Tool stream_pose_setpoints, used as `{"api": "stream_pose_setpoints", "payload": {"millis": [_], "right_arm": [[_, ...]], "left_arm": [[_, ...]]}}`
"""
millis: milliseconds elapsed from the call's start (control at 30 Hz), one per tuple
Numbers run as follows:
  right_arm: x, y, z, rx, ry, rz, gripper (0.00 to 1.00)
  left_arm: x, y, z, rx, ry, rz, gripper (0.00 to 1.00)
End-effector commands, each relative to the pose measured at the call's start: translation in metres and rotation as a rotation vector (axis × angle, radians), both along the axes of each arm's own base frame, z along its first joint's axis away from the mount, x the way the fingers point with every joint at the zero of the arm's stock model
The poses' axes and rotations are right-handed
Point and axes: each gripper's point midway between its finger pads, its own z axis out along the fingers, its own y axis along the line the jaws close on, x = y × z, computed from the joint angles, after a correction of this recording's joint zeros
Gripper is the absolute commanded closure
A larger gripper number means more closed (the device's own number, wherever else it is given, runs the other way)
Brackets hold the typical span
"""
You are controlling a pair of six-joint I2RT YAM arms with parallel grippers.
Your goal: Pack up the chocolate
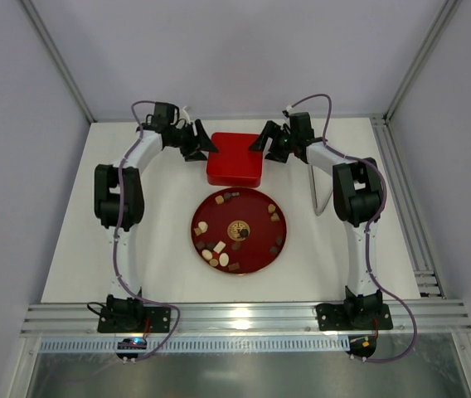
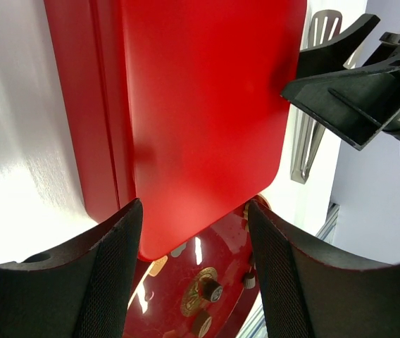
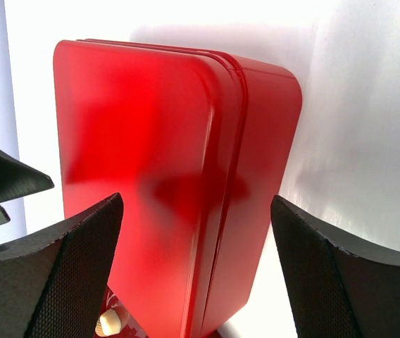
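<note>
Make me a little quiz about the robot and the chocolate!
1. True or false: the red box has its lid on.
2. Where is the chocolate? A: in the box. B: on the round red plate. C: on the bare table.
3. Fill in: the left hand and the right hand, one at each side of the box, are both ____ (open or shut).
Key: 1 true; 2 B; 3 open.
</note>
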Motion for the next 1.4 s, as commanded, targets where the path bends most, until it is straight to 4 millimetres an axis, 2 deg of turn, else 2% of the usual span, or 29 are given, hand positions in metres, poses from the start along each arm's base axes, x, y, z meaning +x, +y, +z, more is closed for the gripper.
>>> {"api": "stream_pose_setpoints", "payload": {"millis": [0,300,467,500,600,733,1033,1167,1367], "right_arm": [[0.014,0.006,0.062,0.035,-0.149,0.007,0.14],[0.015,0.005,0.057,0.026,-0.129,0.004,0.14],[0.016,0.006,0.054,0.021,-0.120,0.003,0.14],[0.016,0.006,0.052,0.020,-0.118,0.002,0.14],[0.018,0.006,0.048,0.013,-0.110,0.001,0.14],[0.024,0.005,0.039,0.006,-0.096,-0.007,0.14],[0.039,0.004,0.026,0.004,-0.082,-0.035,0.14],[0.048,-0.001,0.013,-0.004,-0.075,-0.050,0.14],[0.063,-0.006,0.017,-0.006,-0.143,-0.050,0.13]], "left_arm": [[0.003,-0.003,0.002,0.000,-0.004,-0.014,0.39],[0.016,0.007,-0.006,0.092,-0.012,0.000,0.31],[0.023,0.008,-0.020,0.111,0.004,-0.010,0.28],[0.024,0.008,-0.030,0.114,0.026,-0.010,0.28],[0.026,0.007,-0.042,0.117,0.045,-0.011,0.28],[0.031,0.009,-0.052,0.139,0.053,0.009,0.27],[0.042,0.015,-0.060,0.184,0.052,0.087,0.25],[0.046,0.011,-0.062,0.175,0.050,0.104,0.24],[0.049,0.003,-0.063,0.169,0.054,0.111,0.23]]}}
